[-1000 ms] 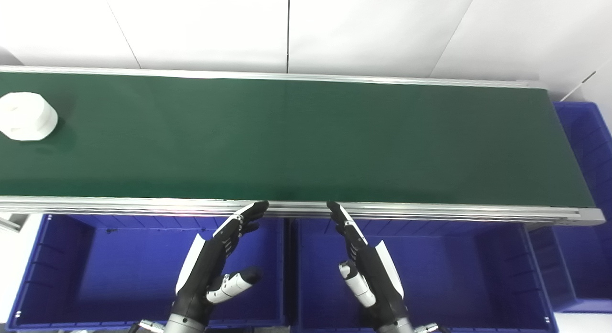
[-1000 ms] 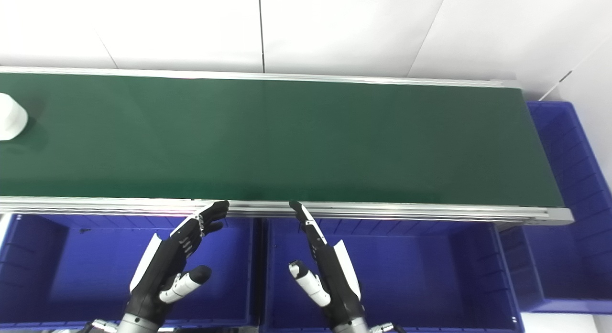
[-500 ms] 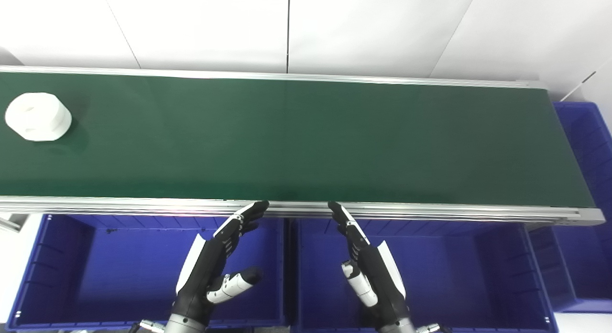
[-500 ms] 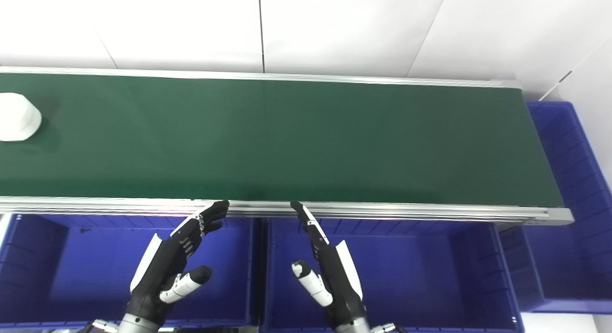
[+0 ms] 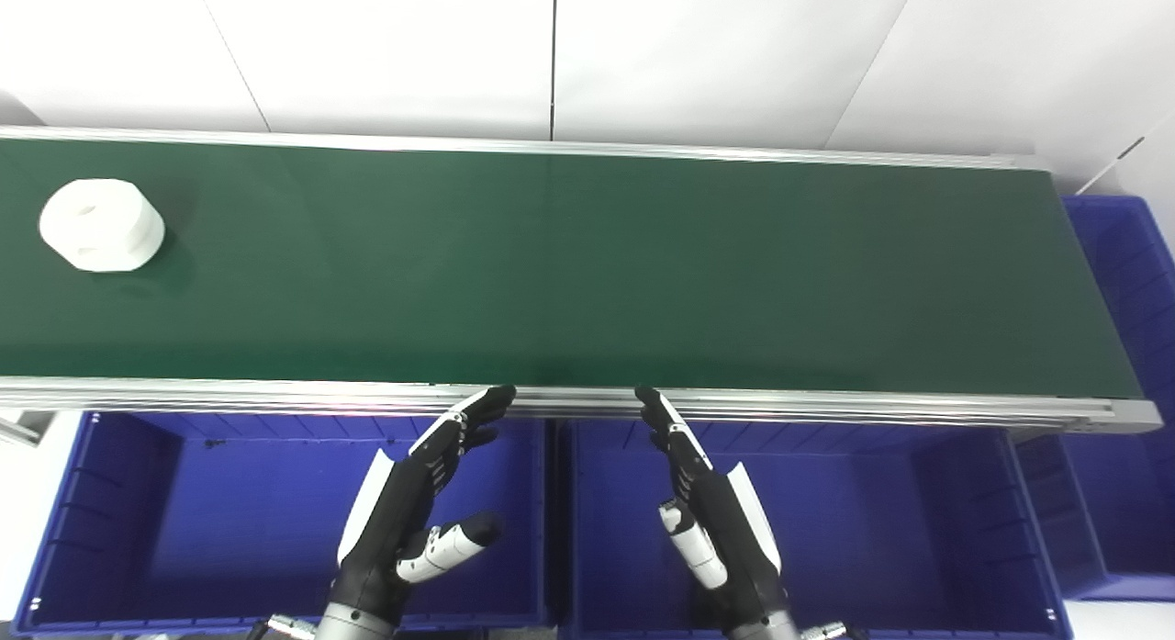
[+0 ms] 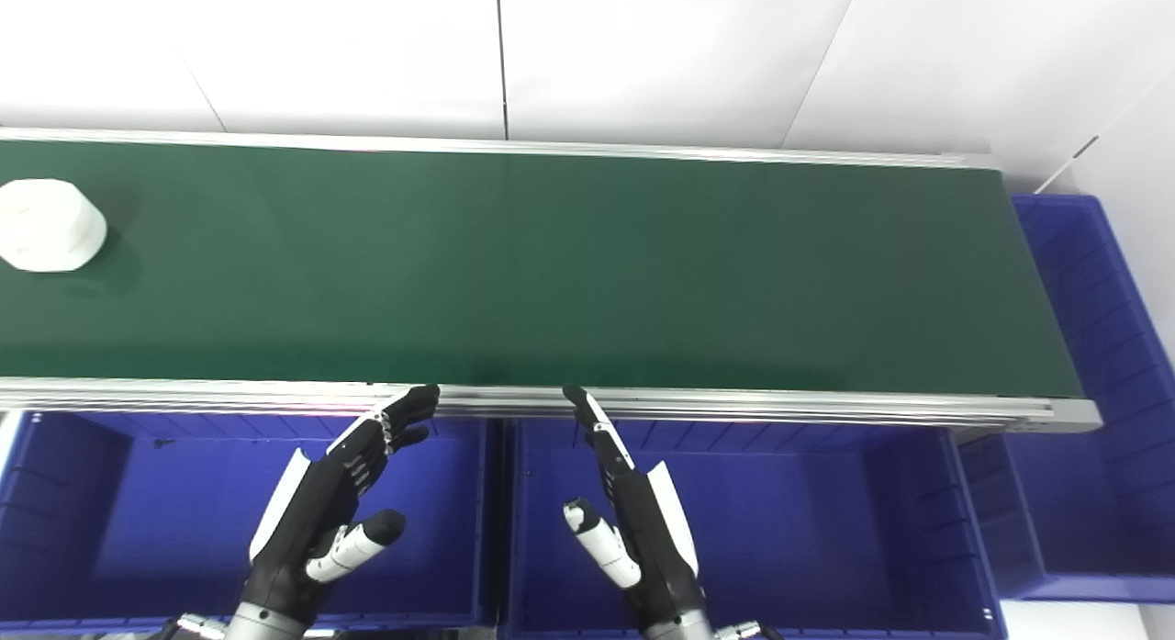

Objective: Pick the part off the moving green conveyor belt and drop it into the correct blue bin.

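Note:
A white round part with a hole in its top lies on the green conveyor belt at the far left. My left hand hovers open above the left blue bin, fingers stretched toward the belt's near rail. Over the middle blue bin my right hand is open too, fingers straight, thumb out. Both hands hold nothing and are far to the right of the part.
A third blue bin stands beyond the belt's right end. An aluminium rail runs along the belt's near edge, just past my fingertips. A white wall rises behind the belt.
The white part has ridden the belt to the right, coming fully into view. My right hand has shifted slightly right. My left hand has stayed put.

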Tool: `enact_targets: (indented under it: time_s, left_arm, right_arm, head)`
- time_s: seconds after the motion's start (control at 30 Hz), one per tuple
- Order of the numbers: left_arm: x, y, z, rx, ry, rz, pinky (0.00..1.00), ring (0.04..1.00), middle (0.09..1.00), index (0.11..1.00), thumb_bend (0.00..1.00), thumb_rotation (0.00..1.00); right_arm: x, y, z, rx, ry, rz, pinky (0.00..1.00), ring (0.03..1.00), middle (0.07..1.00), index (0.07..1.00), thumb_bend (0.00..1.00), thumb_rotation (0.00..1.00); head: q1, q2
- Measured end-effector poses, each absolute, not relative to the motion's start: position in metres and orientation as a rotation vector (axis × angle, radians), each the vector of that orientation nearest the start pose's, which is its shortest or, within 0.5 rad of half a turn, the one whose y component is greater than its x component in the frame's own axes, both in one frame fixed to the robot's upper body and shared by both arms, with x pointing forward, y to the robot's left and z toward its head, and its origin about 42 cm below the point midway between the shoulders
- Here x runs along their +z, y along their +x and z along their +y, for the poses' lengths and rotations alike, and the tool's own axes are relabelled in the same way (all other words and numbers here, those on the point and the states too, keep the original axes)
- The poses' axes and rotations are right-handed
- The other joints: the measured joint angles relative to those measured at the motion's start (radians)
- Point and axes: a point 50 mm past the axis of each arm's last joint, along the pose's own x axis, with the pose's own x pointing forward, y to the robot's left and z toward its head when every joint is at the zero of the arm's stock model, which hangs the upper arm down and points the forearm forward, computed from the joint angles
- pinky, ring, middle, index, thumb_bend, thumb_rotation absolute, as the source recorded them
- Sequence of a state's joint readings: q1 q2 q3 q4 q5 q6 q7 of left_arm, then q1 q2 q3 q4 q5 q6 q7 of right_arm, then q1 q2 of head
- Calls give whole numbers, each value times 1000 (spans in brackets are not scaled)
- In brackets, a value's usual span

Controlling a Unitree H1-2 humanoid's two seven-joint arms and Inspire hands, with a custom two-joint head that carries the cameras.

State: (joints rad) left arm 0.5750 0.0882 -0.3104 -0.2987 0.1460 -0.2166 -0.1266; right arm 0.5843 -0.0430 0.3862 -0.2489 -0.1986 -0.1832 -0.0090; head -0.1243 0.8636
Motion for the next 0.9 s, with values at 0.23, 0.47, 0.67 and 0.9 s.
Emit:
enact_targets:
  time_s: [0.23,0.47,0.67,0.9]
  left_arm:
    - [85,87,167,-331,90,50,858,884,874,833,833,781]
    - [85,87,167,-331,89,50,857,883,874,831,838,786]
    - [84,87,167,-331,88,50,859,883,873,827,830,779]
    - [83,87,167,-332,87,51,859,880,872,831,836,776]
  right_arm:
    - [74,82,-142,249,-64,114,981,984,984,955,926,1000]
    - [74,82,-142,249,-63,114,976,978,980,951,925,1000]
    - [74,82,-142,249,-63,114,979,979,979,950,923,1000]
    - [74,81,-142,250,-63,114,975,974,979,951,928,1000]
  head:
    - [-2,-5]
    - [-2,-5]
    - [2,-6]
    - [20,-14]
